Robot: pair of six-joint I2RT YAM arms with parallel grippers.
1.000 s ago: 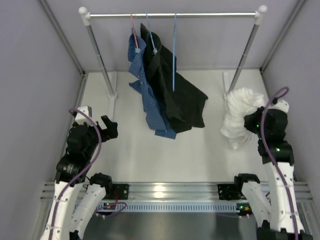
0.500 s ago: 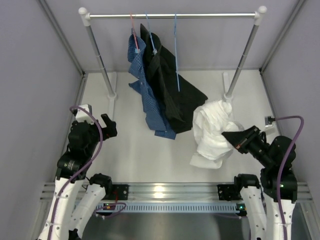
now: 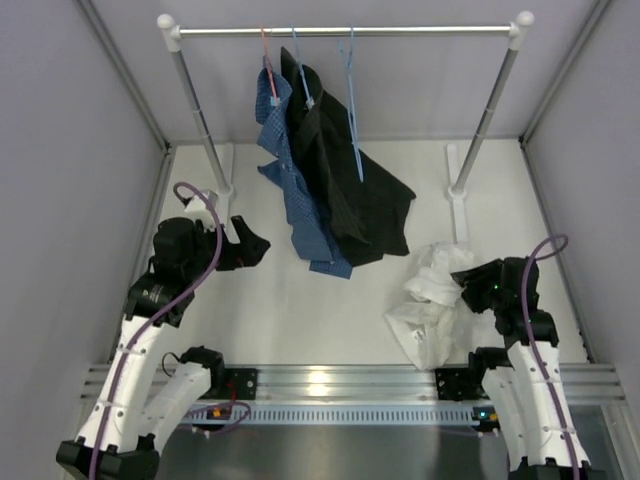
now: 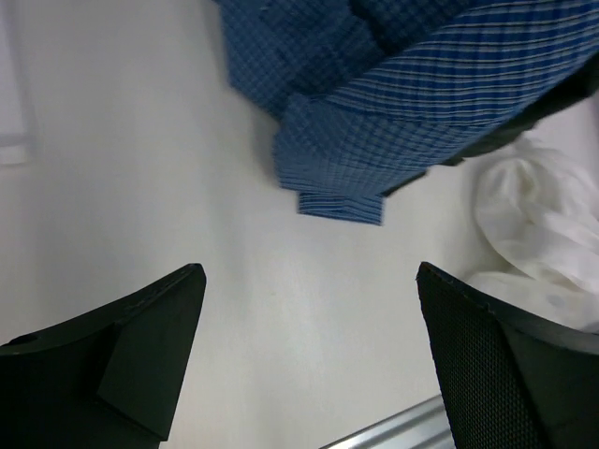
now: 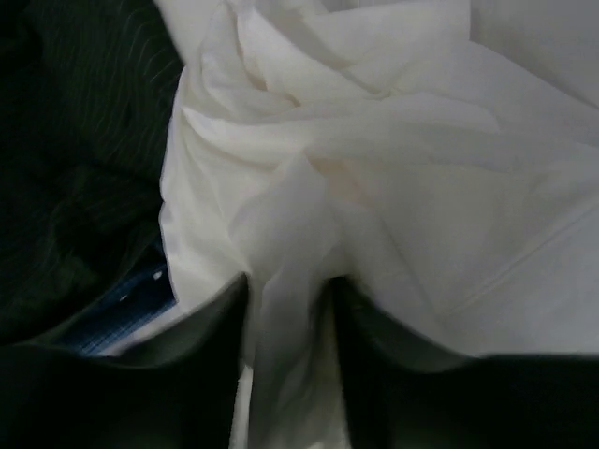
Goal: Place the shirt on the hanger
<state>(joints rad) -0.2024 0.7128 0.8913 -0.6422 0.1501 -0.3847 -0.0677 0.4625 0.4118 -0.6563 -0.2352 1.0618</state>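
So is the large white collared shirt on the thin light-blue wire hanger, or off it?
Off. The shirt is crumpled up, pinched in the right gripper; the hanger hangs bare.

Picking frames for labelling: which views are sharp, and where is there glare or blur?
Top external: sharp, evenly lit, glare on the front rail. Left wrist: checked shirt fairly clear, left claw soft and dark. Right wrist: shirt close and blurred, right claw nearly black.

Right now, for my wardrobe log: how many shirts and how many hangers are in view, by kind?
Shirts: 3 (blue checked shirt, black shirt, crumpled white shirt)
Hangers: 3 (pink wire hanger, blue wire hanger, light-blue wire hanger)
Total: 6
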